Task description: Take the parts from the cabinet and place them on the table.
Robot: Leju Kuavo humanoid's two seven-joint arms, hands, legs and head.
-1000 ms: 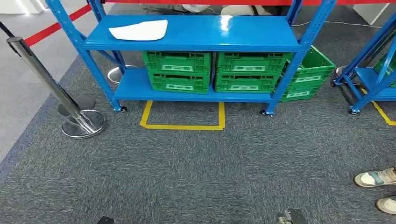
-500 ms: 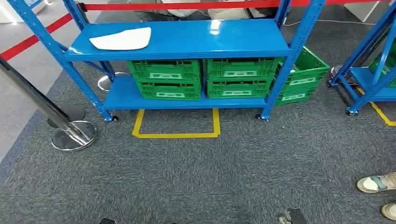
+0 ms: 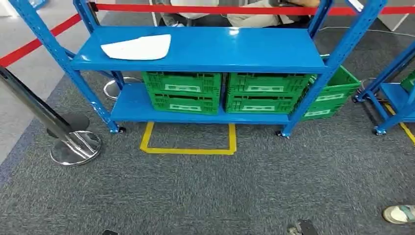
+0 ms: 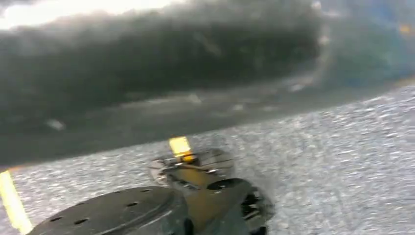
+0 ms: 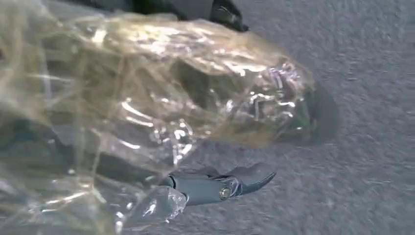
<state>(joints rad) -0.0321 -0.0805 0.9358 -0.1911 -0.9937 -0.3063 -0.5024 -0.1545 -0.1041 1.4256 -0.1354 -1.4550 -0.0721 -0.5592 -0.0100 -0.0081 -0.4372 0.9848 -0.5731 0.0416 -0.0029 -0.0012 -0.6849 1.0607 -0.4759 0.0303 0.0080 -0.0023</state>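
The right hand point(image 5: 215, 188) holds a clear plastic bag point(image 5: 161, 98); the crinkled, glossy film is bunched over the hand and hides most of it, so only a grey finger point(image 5: 244, 182) comes out below, and something dark lies inside the bag, probably the part. The left hand hangs low over the carpet; the left wrist view is blurred and I cannot tell if its fingers are apart or curled. From this I judge that a part is already taken and the robot is carrying it toward the place where it must be put down, the blue metal rack point(image 3: 195, 49) in front. The next move calls for walking closer, onto the yellow tape square point(image 3: 188, 151), and lifting the bag to the smooth top shelf, beside the flat white sheet point(image 3: 138, 47). Below it stand green ribbed plastic crates point(image 3: 182, 92). The floor is rough grey carpet, with a shiny steel post point(image 3: 73, 144), a red barrier belt point(image 3: 195, 8), and a person's shoe point(image 3: 399, 214) at the edge.
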